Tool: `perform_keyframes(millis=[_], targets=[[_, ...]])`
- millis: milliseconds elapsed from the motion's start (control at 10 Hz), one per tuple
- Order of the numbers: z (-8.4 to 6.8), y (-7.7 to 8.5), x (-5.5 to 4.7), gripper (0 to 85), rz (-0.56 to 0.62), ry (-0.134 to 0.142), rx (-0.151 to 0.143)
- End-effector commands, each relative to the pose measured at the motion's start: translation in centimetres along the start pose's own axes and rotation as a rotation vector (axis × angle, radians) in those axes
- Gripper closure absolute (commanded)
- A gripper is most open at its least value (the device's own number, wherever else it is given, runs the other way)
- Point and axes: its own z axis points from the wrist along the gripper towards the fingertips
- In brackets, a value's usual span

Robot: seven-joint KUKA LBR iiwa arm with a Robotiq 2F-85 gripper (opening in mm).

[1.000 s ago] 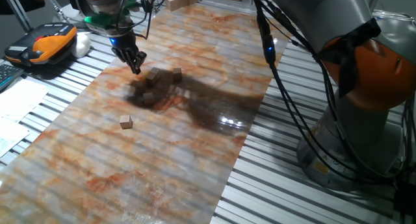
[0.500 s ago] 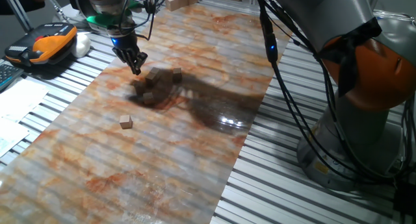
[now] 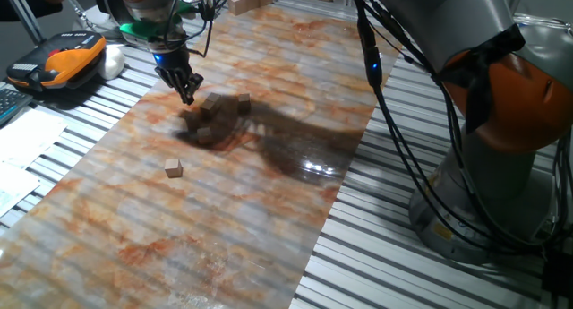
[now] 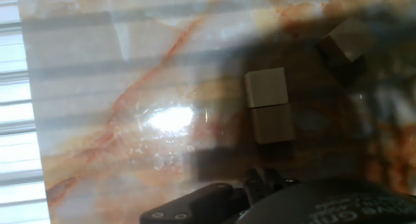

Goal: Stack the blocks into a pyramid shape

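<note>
Blocks [image 3: 208, 123] sit clustered mid-counter [image 3: 269, 210], one stray [image 3: 174, 168] nearer you. Gripper [image 3: 187, 92] hovers just beside the cluster, jaws look pinched w/ nothing held. Prob. light, stiff wood, smooth faces: take each by two opposite flat sides, squarely.

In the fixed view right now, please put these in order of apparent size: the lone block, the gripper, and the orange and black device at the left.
1. orange and black device, largest.
2. gripper, clearly smaller.
3. lone block, smallest.
All three lie at different depths from the camera, so this ranks appearance only.
</note>
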Motion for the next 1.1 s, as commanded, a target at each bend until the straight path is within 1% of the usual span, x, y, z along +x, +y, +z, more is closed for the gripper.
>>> perform_keyframes(millis=[0, 200, 300, 400, 500, 600, 700, 800, 900, 1000], targets=[[0.33, 0.05, 0.07, 68.0, 0.003, 0.000, 0.000], [0.57, 0.08, 0.23, 68.0, 0.031, 0.001, 0.001], [0.51, 0.10, 0.27, 68.0, 0.067, 0.005, -0.001], [0.54, 0.11, 0.25, 68.0, 0.103, 0.004, 0.003], [0.47, 0.13, 0.15, 51.0, 0.130, 0.008, 0.001], [0.48, 0.14, 0.12, 51.0, 0.142, 0.010, 0.001], [0.51, 0.14, 0.17, 51.0, 0.163, 0.002, 0.016], [0.54, 0.13, 0.19, 51.0, 0.176, 0.002, 0.021], [0.62, 0.08, 0.24, 34.0, 0.186, -0.001, 0.028], [0.67, 0.07, 0.22, 34.0, 0.189, -0.005, 0.035]])
